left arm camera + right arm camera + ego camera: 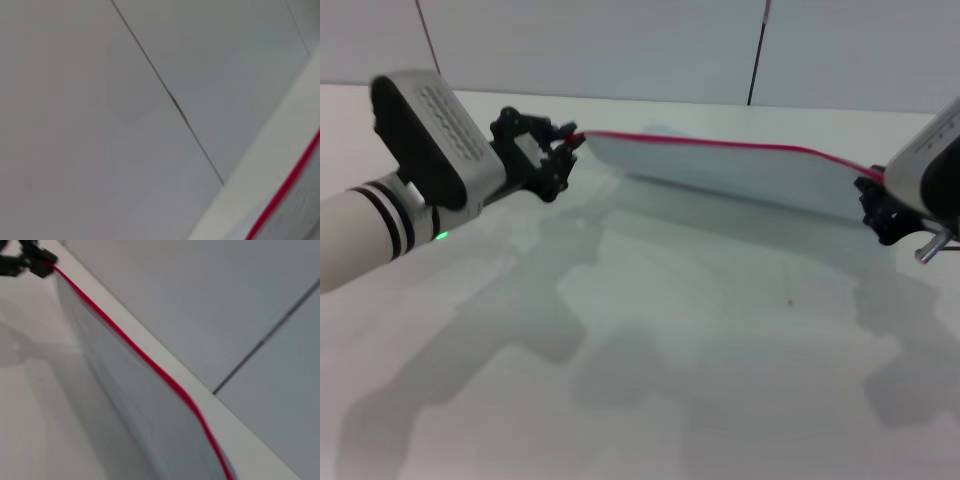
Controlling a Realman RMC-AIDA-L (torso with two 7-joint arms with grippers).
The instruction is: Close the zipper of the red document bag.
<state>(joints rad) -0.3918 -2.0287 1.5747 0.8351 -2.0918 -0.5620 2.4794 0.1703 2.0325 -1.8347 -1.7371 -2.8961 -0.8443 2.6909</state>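
The red document bag (740, 175) is a pale translucent pouch held up off the table, stretched between my two grippers. Its zipper (720, 142) is a thin red strip along the upper long edge. My left gripper (570, 142) is shut on the zipper's left end, where a small red bit shows between the black fingers. My right gripper (872, 195) holds the bag's right end at the red trim. The right wrist view looks along the zipper (150, 362) and the bag (130, 400) to the far left gripper (40, 262). A short stretch of the zipper (285, 187) shows in the left wrist view.
The white table (670, 350) spreads under the bag and carries the shadows of both arms. Behind it stands a grey panelled wall with dark seams (756, 50).
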